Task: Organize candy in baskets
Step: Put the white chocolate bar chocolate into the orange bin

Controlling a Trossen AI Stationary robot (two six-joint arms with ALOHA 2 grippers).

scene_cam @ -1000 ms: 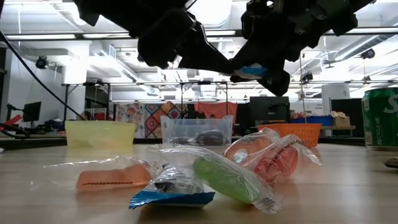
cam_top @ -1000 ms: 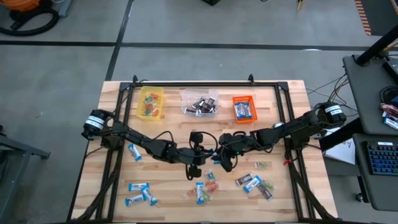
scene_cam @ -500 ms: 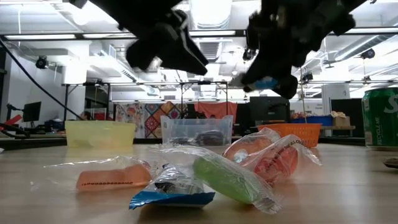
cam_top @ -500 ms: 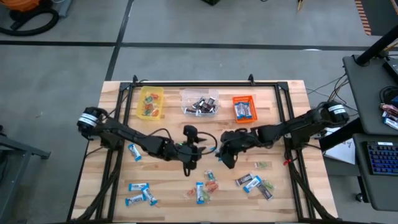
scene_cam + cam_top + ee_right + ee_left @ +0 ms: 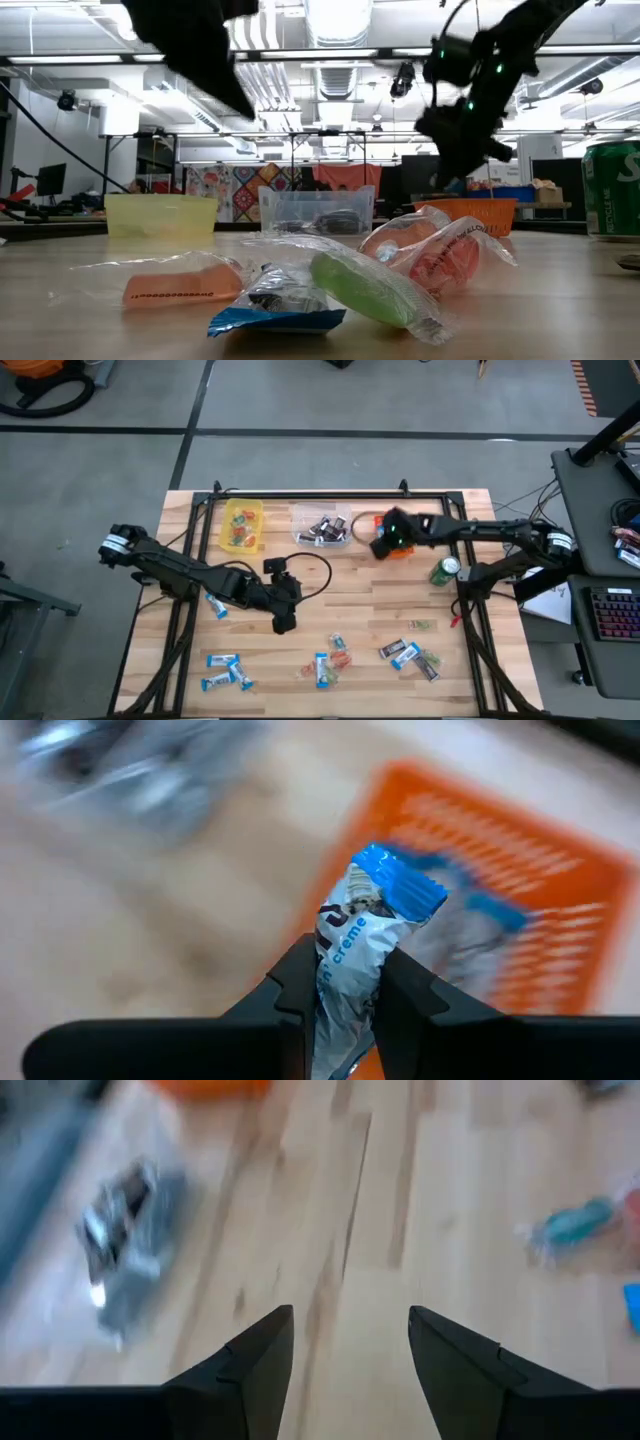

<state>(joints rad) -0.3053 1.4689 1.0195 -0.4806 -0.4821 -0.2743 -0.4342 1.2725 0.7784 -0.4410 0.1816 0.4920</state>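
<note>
My right gripper (image 5: 386,541) is shut on a blue-and-white candy bar (image 5: 372,900) over the near left corner of the orange basket (image 5: 399,528). The clear basket (image 5: 321,525) and the yellow basket (image 5: 243,525) stand to its left along the far side, both with candy in them. My left gripper (image 5: 283,622) hangs open over bare wood near the table's middle, with nothing between its fingers (image 5: 262,1348). Loose candy (image 5: 323,670) lies scattered along the near side. My right gripper pinches the bar's lower half (image 5: 346,982) between its two fingers. They slant down toward the table's far side. The bar's blue crimped end (image 5: 400,885) sticks out past the fingertips. The bar is lifted clear, above the orange basket's rim (image 5: 340,895).
A green can (image 5: 445,570) stands right of the orange basket. A black frame (image 5: 310,495) runs round the work area. More blue-and-white bars (image 5: 222,660) lie near left, mixed pieces (image 5: 405,653) near right. In the low view a heap of wrapped candy (image 5: 360,280) fills the foreground.
The two grippers stood together at the table's middle. My right gripper has swung toward the far edge and a little right, to the orange basket, carrying the bar. My left gripper has drawn back toward the table's left and risen.
</note>
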